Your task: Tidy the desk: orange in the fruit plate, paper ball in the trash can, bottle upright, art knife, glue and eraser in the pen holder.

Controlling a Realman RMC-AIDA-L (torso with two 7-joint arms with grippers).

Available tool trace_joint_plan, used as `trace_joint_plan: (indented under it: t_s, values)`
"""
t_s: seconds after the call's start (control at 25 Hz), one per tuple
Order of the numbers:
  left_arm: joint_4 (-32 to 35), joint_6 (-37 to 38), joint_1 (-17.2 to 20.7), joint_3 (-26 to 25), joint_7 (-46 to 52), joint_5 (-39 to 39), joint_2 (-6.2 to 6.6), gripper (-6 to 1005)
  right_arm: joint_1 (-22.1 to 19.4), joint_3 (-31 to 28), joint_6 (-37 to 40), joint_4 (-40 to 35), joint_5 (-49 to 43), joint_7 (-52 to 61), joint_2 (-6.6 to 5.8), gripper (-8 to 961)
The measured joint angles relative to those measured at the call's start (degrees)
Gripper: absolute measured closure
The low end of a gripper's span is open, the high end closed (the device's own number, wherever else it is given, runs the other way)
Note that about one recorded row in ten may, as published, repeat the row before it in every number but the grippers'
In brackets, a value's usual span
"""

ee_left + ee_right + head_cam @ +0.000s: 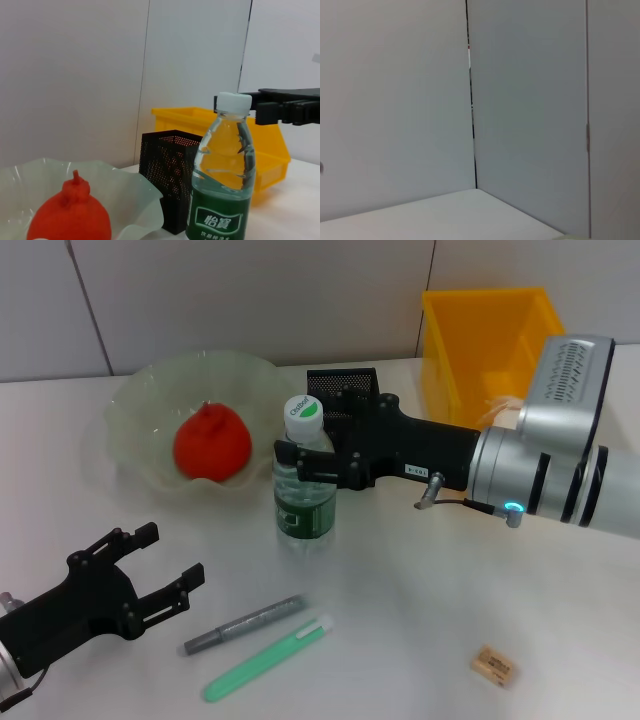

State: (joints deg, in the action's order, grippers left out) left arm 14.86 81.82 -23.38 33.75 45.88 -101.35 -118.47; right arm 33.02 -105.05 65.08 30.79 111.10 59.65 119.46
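Beside upright bottle [303, 490] (capped): right gripper [300, 462].

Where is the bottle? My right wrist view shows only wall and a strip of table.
Observer: The bottle stands upright mid-table beside the fruit plate, with the right gripper at its neck.
Operator: Is the orange in?
Observer: Yes, the orange sits in the fruit plate.
Operator: What is not put away?
Observer: A grey pen-shaped tool, a green one and the eraser lie near the front edge, outside the pen holder.
Operator: And the left arm?
Observer: The left gripper is open at front-left, holding nothing.
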Motion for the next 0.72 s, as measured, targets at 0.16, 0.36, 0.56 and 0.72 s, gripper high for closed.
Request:
trace_joint_plan:
  t_s: [0.16, 0.36, 0.56, 0.72]
  values:
    - [0.0, 0.0, 0.0, 0.0, 0.0, 0.0, 0.0, 177, 0.3, 0.1, -1.0, -0.1, 0.2, 0.1, 0.08, 189]
    - [0.0, 0.0, 0.5, 0.0, -0.4, 0.0, -0.05, 177, 1.3, 0.2, -2.0, -0.7, 0.9, 0.7, 0.14, 191]
    - [-0.2, 0.2, 0.6, 0.0, -0.6, 0.0, -0.09, 177, 2.0, 0.9, -3.0, -1.1, 1.0, 1.0, 0.17, 194]
    - [-0.2, 0.2, 0.6, 0.0, -0.6, 0.0, -0.09, 177, 2.5, 1.6, -4.2, -1.6, 1.0, 2.2, 0.2, 197]
